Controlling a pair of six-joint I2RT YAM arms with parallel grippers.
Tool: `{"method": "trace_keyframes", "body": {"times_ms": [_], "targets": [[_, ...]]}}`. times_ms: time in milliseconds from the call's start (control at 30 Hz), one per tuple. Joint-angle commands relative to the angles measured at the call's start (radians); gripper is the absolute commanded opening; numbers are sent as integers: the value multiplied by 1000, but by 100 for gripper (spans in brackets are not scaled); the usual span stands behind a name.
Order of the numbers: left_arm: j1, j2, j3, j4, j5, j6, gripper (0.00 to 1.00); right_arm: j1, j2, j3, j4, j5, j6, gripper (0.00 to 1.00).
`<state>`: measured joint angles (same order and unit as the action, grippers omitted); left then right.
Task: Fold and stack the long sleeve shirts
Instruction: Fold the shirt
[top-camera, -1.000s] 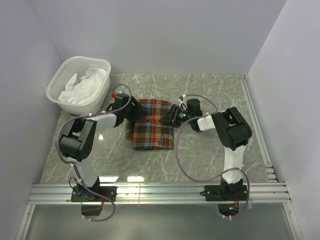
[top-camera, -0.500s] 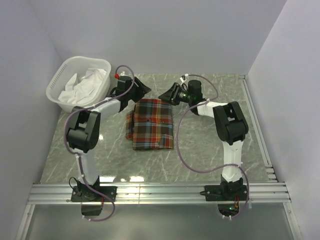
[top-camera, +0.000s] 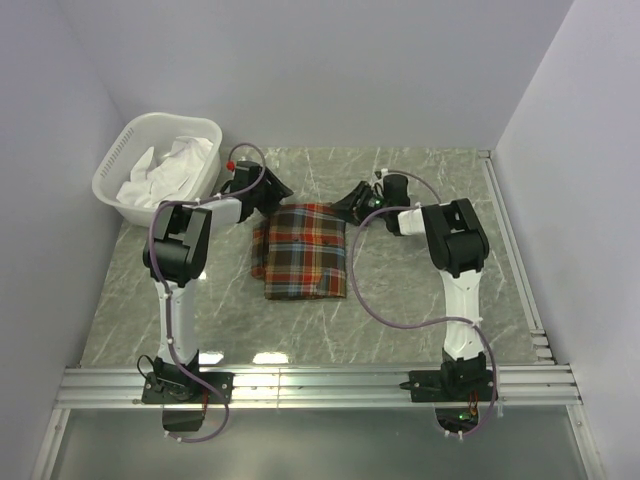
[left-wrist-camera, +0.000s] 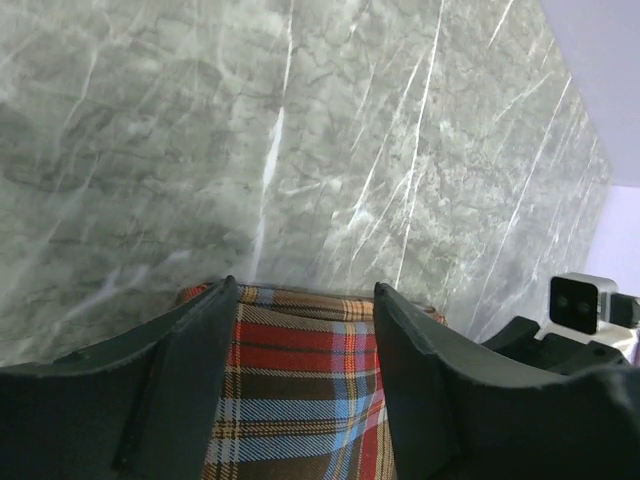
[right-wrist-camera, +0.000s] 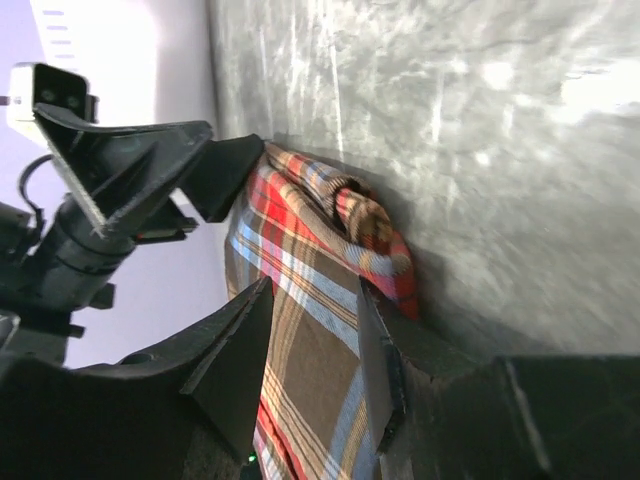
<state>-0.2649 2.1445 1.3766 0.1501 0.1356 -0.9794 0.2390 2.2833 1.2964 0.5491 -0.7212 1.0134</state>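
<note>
Pale lilac walls (top-camera: 350, 70) close in a grey marble-patterned table (top-camera: 430, 290), with a white slatted plastic basket (top-camera: 112, 165) of crumpled white cloth (top-camera: 170, 165) in the far left corner. The red, orange, blue and brown plaid flannel shirt (top-camera: 303, 255) lies mid-table, already folded to a neat rectangle. The left gripper (top-camera: 278, 195) sits at its far left corner and the right gripper (top-camera: 350, 208) at its far right corner, both released, jaws apart over the cloth and pinching nothing. From here I'd say the far edge is to be gripped. Both should bite all layers evenly, especially the bunched roll (right-wrist-camera: 365, 225) on the right, then lift together.
</note>
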Motion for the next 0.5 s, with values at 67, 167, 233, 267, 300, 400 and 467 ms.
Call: {"method": "trace_keyframes", "body": {"times_ms": [67,167,233,267,300,400,467], "targets": [[-2,-84,38,-53,-48,79,66,-24,-190,-14,-202,94,-197,47],[-20,-196,19,-105,-119,110,71,-18,-309,-51,-328,153,-304,47],[-52,-277,12,-200,-195,126,75,-12,-369,-101,-396,199,-353,47],[-66,-302,12,-233,-218,128,75,-9,-421,-117,-423,213,-367,47],[-82,-323,10,-279,-270,131,78,-3,-444,-132,-484,229,-383,47],[-144,-400,-36,-421,-329,120,88,37,-507,-177,-617,273,-455,47],[-181,-461,-89,-468,-367,108,88,65,-545,-216,-667,310,-489,47]]}}
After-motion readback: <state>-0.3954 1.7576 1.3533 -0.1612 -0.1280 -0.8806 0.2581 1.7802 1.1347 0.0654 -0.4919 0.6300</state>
